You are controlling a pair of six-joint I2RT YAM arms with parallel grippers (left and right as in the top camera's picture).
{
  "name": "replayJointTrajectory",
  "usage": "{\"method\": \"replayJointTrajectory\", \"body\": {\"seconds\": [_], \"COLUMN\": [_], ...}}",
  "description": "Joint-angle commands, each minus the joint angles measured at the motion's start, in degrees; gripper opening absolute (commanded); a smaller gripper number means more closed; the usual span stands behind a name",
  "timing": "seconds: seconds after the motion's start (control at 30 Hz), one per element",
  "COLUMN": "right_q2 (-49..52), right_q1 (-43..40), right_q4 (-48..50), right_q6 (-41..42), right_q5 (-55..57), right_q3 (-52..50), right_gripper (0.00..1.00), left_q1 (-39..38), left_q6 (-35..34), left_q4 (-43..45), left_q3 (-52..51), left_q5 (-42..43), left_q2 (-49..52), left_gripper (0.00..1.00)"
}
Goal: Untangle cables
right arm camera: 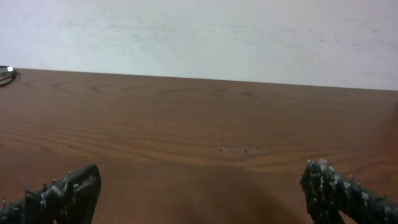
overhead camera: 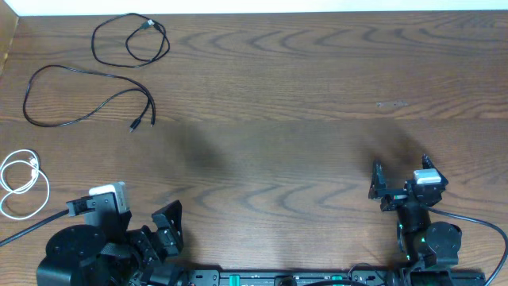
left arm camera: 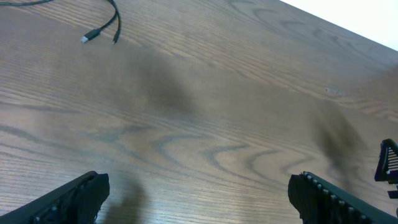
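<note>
Jaws gape empty on left gripper (overhead camera: 168,225) and right gripper (overhead camera: 399,179) at the near edge of the tabletop (overhead camera: 278,119); off left lie white cable (overhead camera: 33,164), middle black cable (overhead camera: 95,72), far black cable (overhead camera: 96,41), apart, likely light and limp, best pinched mid-cord.

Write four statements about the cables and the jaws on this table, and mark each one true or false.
1. The white cable lies coiled, apart from the small black cable and the large black cable. True.
2. The right jaws are shut on a black cable. False: they stand open and hold nothing.
3. All three cables lie nearer the right jaws. False: they lie nearer the left jaws.
4. The left jaws stand open. True.
</note>
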Motion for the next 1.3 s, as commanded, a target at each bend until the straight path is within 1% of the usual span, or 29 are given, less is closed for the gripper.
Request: {"method": "replayJointTrajectory", "body": {"seconds": [0.0,0.17,1.27], "right_q2": [-0.37,-0.37,-0.37], "right_q1": [-0.55,-0.57,-0.55], "right_q4": [-0.59,-0.48,-0.22], "right_q6": [0.09,-1.16,-1.14], "right_q5": [0.98,0.87,0.55], "right_q3": [-0.04,-0.04,-0.04], "right_gripper": [0.99,0.99,0.99], "left_q1": [-0.17,-0.17,-0.17], "left_q6": [0.76,0.76,0.76], "left_q4": [-0.02,-0.02,-0.02], "left_q3": [0.22,0.22,0.22], "left_q5": [-0.74,-0.74,-0.74], "left_q2": [-0.04,-0.04,-0.04], "left_gripper": [0.97,0.97,0.97]}}
